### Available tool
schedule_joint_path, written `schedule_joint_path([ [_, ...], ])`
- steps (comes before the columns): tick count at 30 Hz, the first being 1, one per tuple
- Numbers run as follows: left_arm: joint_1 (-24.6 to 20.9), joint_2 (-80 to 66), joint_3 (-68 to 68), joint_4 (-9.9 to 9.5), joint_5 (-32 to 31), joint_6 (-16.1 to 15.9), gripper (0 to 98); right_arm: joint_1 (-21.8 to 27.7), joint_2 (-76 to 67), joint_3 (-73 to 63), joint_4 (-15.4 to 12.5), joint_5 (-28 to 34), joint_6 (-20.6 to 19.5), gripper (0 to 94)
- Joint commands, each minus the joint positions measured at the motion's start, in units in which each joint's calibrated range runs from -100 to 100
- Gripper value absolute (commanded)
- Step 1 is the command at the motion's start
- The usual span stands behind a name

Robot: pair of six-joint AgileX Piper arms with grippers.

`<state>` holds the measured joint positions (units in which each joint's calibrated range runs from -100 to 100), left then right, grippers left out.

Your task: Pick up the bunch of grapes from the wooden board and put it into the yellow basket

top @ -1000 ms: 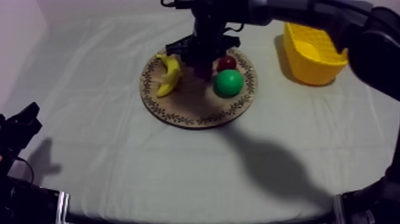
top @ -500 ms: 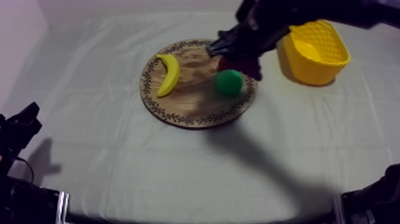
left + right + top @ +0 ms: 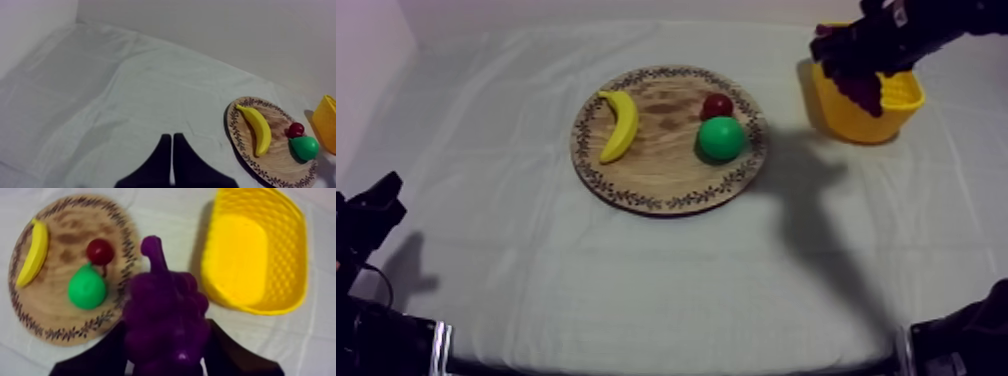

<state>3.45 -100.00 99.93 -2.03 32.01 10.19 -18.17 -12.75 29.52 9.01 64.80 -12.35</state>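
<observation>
Right tool (image 3: 848,52) clamped on purple toy grape bunch (image 3: 165,318), aloft over rim of yellow woven basket (image 3: 908,98), side nearest round wooden board (image 3: 656,180); basket hollow just beyond. Left tool (image 3: 171,159) together, well apart from basket.

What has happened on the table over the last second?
The right gripper, shut on the bunch of grapes, carried it off the wooden board across to the yellow basket. Banana, pear, small red fruit and the left gripper stayed put.
</observation>
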Motion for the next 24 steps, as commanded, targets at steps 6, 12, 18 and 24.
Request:
schedule_joint_path([
  [6,-0.02,0.0,-0.04,0.01,0.0,-0.01,0.1,5.44,2.38,-8.67,0.69,0.08,-1.2,29.9],
  [12,-0.02,0.0,-0.04,0.01,0.0,-0.01,0.1,10.03,7.63,-17.57,-0.37,-1.41,-0.63,30.2],
  [18,-0.02,0.0,-0.04,0.01,0.0,-0.01,0.1,12.78,14.54,-25.11,-1.12,-2.9,0.11,30.4],
  [24,-0.02,0.0,-0.04,0.01,0.0,-0.01,0.1,14.47,22.14,-30.88,-1.59,-3.14,0.54,30.3],
])
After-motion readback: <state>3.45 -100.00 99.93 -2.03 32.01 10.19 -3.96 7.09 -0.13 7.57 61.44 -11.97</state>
